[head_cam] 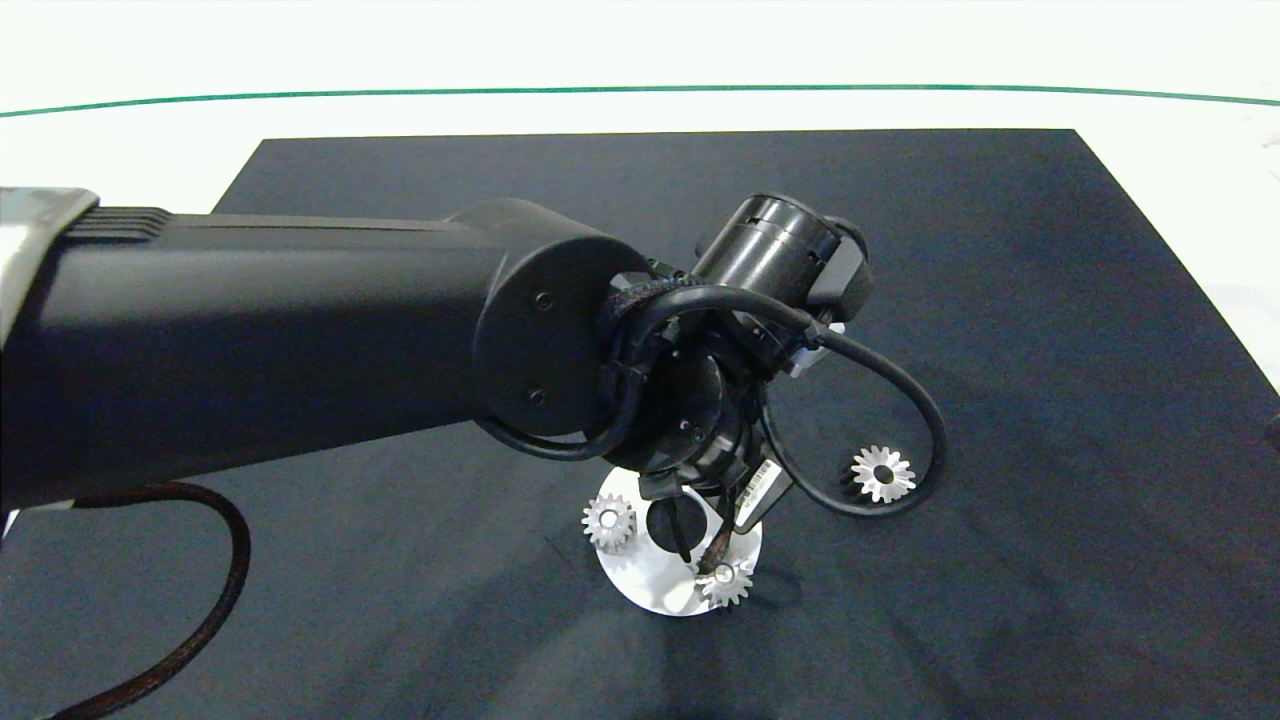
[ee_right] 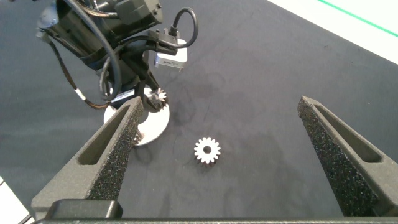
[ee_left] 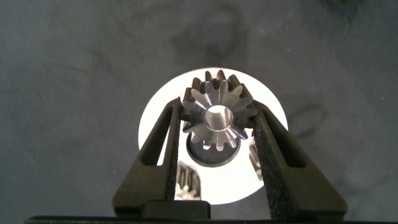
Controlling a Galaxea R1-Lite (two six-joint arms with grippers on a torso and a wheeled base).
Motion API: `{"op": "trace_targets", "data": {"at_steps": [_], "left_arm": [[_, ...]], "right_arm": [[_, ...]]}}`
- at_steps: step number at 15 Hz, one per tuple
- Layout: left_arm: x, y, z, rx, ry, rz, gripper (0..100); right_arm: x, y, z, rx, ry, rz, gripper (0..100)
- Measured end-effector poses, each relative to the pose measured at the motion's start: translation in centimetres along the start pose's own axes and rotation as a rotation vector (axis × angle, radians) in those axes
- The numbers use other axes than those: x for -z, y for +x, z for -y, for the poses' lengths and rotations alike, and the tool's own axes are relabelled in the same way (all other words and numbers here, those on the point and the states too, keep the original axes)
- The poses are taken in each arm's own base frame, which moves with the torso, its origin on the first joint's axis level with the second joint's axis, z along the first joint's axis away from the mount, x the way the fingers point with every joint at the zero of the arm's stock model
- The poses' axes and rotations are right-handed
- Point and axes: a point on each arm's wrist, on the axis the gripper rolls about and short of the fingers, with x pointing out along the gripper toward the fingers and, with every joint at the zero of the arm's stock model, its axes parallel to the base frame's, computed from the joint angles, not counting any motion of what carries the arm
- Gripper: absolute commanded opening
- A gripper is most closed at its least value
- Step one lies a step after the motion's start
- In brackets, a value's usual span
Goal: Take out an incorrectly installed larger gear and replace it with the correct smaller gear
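A dark mat (head_cam: 1000, 300) covers most of the white surface (head_cam: 150, 140), and a thin green line (head_cam: 640, 90) curves across the pale far side. On the mat near its front sits a white round base plate (head_cam: 660, 590), and the left arm reaches in over it from the left with a black cable (head_cam: 900, 400) looping off its wrist. In the head view the left gripper (head_cam: 722, 560) points down at the plate's near right part, its tips at a gear there, while another small gear (head_cam: 610, 522) stands at the plate's left edge. The left wrist view shows what the head view hides: the left gripper (ee_left: 216, 118) is pinching the smaller gear (ee_left: 216, 115) between its two dark fingers (ee_left: 174, 130), bore facing the camera, over the plate's rim, beside its dark round hole (ee_left: 211, 157), with toothed edges of two other gears just visible at either side below. The held gear does not touch the plate. The larger gear (head_cam: 882, 473), with its long flaring teeth, lies flat on the mat to the right of the plate, well apart from it and inside the cable's loop. The right wrist view shows the same gear (ee_right: 207, 150) alone on the mat between the right gripper's (ee_right: 233, 124) widely spread fingers, which hover well above it; this arm does not appear in the head view.
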Motion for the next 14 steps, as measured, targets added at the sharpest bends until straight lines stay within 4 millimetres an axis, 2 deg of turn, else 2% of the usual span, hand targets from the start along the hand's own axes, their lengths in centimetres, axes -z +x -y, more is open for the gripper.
{"op": "trace_targets", "data": {"at_steps": [8, 14], "left_arm": [[0.4, 0.8, -1.8, -0.034, -0.016, -0.024, 31], [0.6, 1.0, -2.1, -0.038, -0.019, -0.034, 31]], "right_arm": [[0.0, 0.0, -0.1, -0.010, 0.000, 0.002, 100], [0.1, 0.0, -0.1, -0.011, -0.001, 0.000, 100]]}}
